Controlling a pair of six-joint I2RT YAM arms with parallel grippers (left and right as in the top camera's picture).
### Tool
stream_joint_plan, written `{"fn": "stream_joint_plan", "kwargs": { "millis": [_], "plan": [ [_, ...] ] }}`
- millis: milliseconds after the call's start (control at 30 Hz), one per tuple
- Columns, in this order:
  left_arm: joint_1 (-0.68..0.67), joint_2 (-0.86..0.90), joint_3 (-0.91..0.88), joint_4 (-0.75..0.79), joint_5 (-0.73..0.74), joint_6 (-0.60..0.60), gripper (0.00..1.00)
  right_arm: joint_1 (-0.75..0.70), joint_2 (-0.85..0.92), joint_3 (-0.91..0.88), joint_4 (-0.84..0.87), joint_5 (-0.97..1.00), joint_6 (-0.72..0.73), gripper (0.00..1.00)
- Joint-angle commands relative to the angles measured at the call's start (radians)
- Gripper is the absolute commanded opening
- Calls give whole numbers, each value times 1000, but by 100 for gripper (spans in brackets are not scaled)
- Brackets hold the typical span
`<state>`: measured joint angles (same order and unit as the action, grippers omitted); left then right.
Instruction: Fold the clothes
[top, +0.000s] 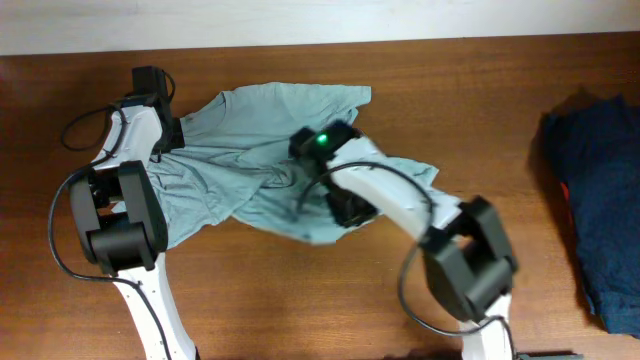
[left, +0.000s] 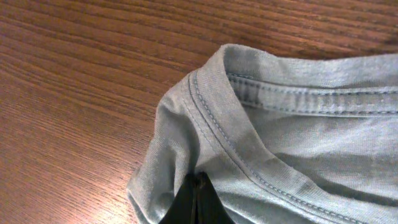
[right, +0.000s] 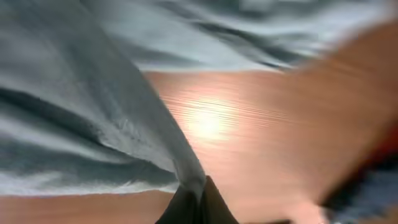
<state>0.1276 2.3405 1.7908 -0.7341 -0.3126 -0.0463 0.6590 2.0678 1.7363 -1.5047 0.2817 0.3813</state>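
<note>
The pale grey-blue T-shirt (top: 250, 165) lies crumpled on the wooden table, left of centre. My left gripper (top: 168, 137) is at its left edge. In the left wrist view the jaws (left: 199, 186) are shut on a fold of the shirt (left: 292, 143) beside a stitched hem. My right gripper (top: 347, 210) is over the shirt's right part. In the blurred right wrist view its jaws (right: 198, 190) are shut on a fold of the shirt (right: 74, 112), which hangs up off the table.
A dark navy garment (top: 595, 190) with a red patch lies at the table's right edge and shows blurred in the right wrist view (right: 373, 180). Bare wood table (top: 300, 300) surrounds the shirt. The back table edge runs along the top.
</note>
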Motion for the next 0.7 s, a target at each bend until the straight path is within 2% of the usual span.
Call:
{"fn": "stream_joint_plan", "kwargs": {
  "millis": [0,200,467,533,567,600,633,667],
  "plan": [
    [9,109,-68,-42,43,21,1,-39,-64,10,-63,177,8,4],
    [29,93,-49,-60,45,24,1,-93,-64,3,-171,104,77,4],
    [31,-29,148,-226,46,24,5,-178,-64,-24,-192,92,126,5],
    [31,-59,169,-246,46,24,6,-198,-64,-26,-189,88,126,11],
    [31,-83,177,-256,47,24,10,-211,-64,-26,-177,85,126,28],
    [31,-98,180,-260,47,24,12,-217,-64,-26,-163,84,126,34],
    [29,-120,180,-263,59,24,15,-228,-64,-25,-131,73,125,47],
    [28,-140,180,-262,98,25,16,-237,-64,-25,-78,41,112,49]
  ]
}}
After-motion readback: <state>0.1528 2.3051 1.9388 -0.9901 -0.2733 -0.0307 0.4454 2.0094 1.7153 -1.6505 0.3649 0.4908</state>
